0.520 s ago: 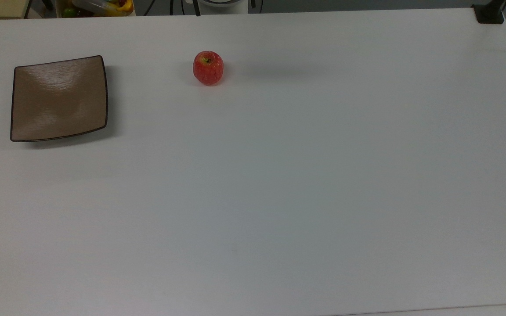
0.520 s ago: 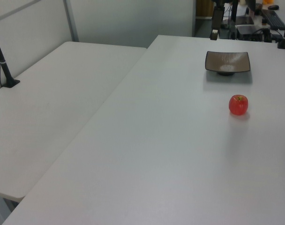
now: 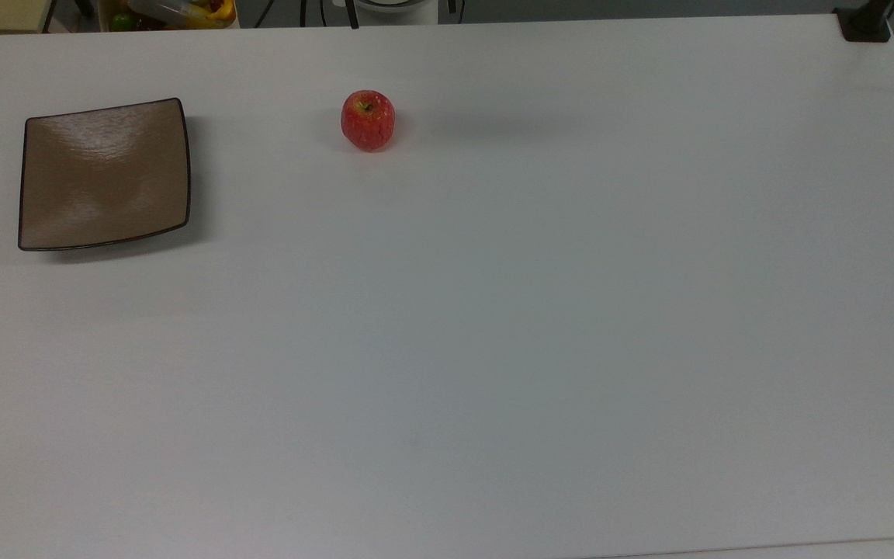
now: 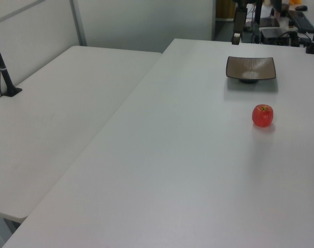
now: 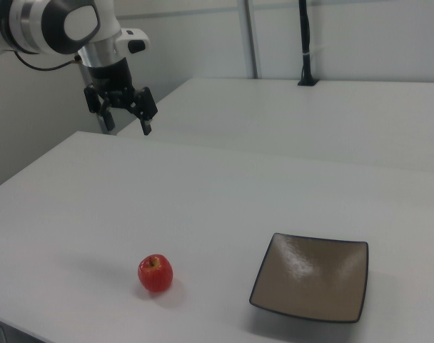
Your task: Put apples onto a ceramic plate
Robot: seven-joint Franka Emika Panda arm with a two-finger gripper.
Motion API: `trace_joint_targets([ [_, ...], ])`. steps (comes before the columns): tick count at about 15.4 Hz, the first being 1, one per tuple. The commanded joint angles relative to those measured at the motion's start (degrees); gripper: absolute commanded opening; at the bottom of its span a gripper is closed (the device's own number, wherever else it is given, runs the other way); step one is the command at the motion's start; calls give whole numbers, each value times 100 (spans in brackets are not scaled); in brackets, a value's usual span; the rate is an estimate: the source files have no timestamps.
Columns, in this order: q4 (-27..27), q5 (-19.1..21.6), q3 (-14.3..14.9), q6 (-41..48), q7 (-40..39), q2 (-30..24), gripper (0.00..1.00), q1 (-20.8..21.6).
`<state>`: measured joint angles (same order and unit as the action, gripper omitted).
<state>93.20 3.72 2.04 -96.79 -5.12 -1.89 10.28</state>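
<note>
I see the red apple sitting on the white table, well apart from the empty ceramic plate. My gripper hangs high above, apparently open, holding nothing.

In the top view the apple sits on the table, well right of the plate.

Apple, plate on table
</note>
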Motion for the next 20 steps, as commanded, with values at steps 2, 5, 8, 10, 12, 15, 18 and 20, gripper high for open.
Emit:
trace_joint_targets([
  [2,-12,6,69,2,-68,4,100,71],
  [5,-12,6,69,2,-77,13,100,44],
  [8,-3,6,60,-7,-77,13,100,45],
  [10,40,15,60,-15,-103,13,100,44],
  [12,58,15,60,-6,-156,13,100,44],
  [15,111,15,60,2,-156,-4,100,27],
  [18,234,15,60,20,-173,-22,100,9],
  [20,356,6,60,125,-400,-22,100,9],
])
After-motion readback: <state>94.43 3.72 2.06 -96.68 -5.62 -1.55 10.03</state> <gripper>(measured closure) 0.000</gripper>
